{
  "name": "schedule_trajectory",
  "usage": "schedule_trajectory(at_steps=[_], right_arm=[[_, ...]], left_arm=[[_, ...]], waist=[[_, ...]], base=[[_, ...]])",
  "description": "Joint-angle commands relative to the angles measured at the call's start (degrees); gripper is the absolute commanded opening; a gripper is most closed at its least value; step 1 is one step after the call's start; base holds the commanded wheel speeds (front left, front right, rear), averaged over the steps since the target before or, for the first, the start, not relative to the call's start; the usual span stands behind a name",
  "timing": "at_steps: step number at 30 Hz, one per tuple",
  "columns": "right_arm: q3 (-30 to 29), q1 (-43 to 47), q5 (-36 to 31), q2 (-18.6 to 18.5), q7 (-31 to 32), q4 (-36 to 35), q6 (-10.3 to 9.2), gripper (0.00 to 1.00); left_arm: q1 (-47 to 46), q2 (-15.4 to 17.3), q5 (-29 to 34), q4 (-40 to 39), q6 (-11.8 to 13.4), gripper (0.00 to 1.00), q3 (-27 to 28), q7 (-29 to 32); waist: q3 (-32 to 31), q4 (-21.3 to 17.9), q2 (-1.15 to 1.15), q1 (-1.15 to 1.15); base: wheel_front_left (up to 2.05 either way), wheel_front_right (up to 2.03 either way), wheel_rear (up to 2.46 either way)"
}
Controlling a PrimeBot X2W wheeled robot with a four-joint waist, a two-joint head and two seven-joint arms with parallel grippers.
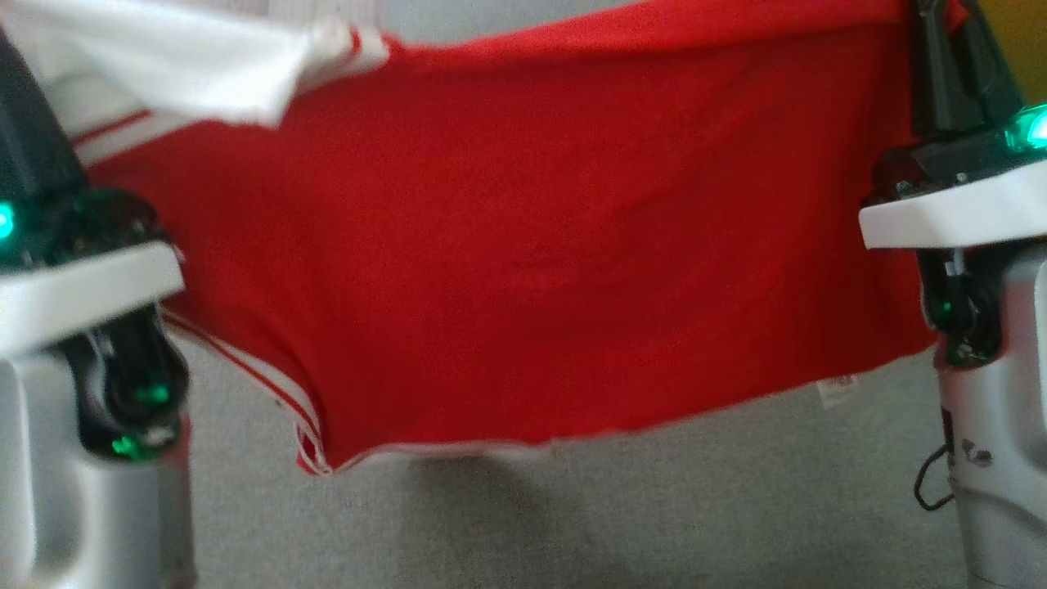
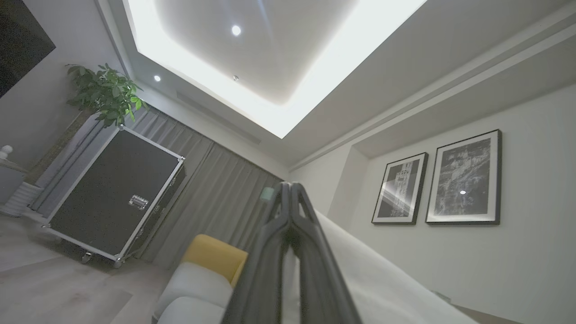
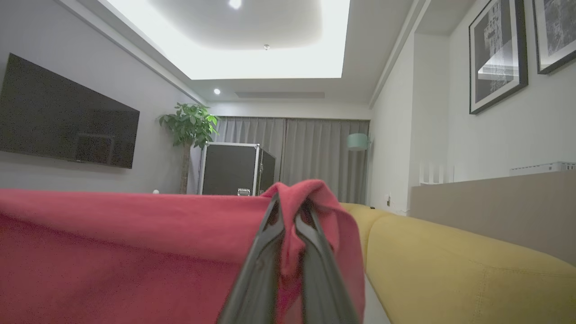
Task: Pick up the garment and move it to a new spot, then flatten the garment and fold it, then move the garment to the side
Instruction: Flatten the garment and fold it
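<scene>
The red garment (image 1: 523, 245) is the biggest thing in the head view. It hangs as a broad sheet, stretched sideways between the two arms, with its top edge taut and its lower edge sagging toward the left. It is clear of the grey textured surface (image 1: 695, 507) below, where its shadow falls. In the right wrist view a yellow sofa (image 3: 450, 270) runs along just beside the hanging cloth. A white sleeve (image 1: 188, 65) of the garment folds over the red at the upper left, toward the left arm. The left end effector (image 2: 290, 189) has its fingers pressed together at the tips, and pale cloth shows between them lower down and runs off to one side, so it pinches the white part. The right end effector (image 3: 290, 202) is clamped on a bunched fold of red fabric that drapes over its fingertips. White striped trim (image 1: 307, 425) edges the lower left corner. A small white label (image 1: 838, 391) hangs at the lower right hem.
</scene>
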Motion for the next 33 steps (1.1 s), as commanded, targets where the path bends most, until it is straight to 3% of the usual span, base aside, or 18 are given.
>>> schedule_trajectory(at_steps=[1, 5, 10, 13, 19, 26, 33], right_arm=[[0.4, -1.6, -1.0, -0.2, 2.0, -2.1, -0.04, 0.0], [1.4, -7.3, -1.0, -0.8, 4.9, 1.5, -0.04, 0.0], [5.5, -23.1, -0.9, -2.0, 4.2, 14.6, -0.04, 0.0], [7.6, -33.9, -1.4, -2.3, 0.9, 24.9, -0.04, 0.0], [5.6, -48.8, -3.6, -0.2, -8.9, 43.1, -0.04, 0.0], [4.2, -48.9, -4.9, 0.7, -13.3, 56.6, -0.04, 0.0], [9.4, -41.5, -4.4, -0.2, -13.4, 65.9, -0.04, 0.0]], left_arm=[[-5.5, 3.0, 0.4, -0.9, 0.4, 0.0, 1.7, 2.0], [-13.5, 6.0, 0.0, 7.6, -0.9, 0.0, 0.4, 6.5], [-28.9, 10.5, 2.7, 24.0, -4.2, 0.0, -1.1, 6.7], [-38.4, 12.3, 5.1, 33.3, -5.8, 0.0, -2.5, 4.2], [-51.6, 13.3, 6.8, 47.5, -7.7, 0.0, -4.6, -2.7], [-52.1, 12.2, 5.5, 55.3, -8.6, 0.0, -11.4, -8.1], [-41.0, 13.7, 1.3, 56.7, -8.6, 0.0, -21.0, -9.8]], waist=[[2.0, 0.7, 0.0, 0.01], [7.2, 1.7, 0.0, 0.01], [15.0, 3.1, 0.0, 0.01], [18.0, 4.2, 0.0, 0.01], [20.4, 6.2, 0.0, 0.01], [21.2, 7.9, 0.0, 0.01], [20.5, 9.2, 0.0, 0.01]], base=[[0.0, 0.0, 0.0], [0.0, 0.0, 0.0], [0.0, 0.0, 0.0], [0.0, 0.0, 0.0], [0.0, 0.0, 0.0], [0.0, 0.0, 0.0], [0.0, 0.0, 0.0]])
